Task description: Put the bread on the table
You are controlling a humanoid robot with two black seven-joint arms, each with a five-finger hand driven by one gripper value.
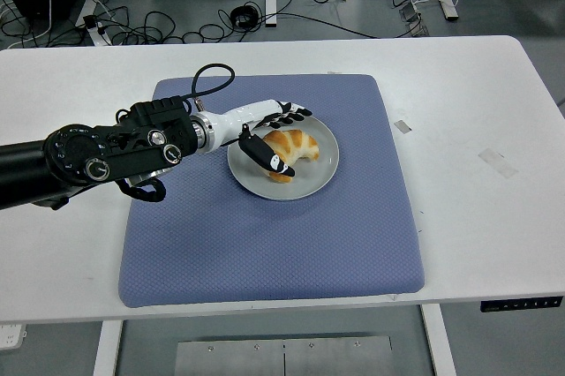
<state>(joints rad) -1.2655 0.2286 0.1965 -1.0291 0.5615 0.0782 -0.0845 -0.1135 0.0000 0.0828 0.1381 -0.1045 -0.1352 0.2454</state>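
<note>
We see the bread [290,148] lying on the grey plate [323,167] at the middle of the blue mat [265,244]. Our left hand [272,133] spreads wide around its 9 o'clock end, thumb [265,156] at 6 o'clock, fingers [291,113] at 12, not yet gripping.

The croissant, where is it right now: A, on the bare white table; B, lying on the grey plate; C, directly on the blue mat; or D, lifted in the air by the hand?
B: the croissant lies on the grey plate, with the left hand spread around its left end and not lifting it.
</note>
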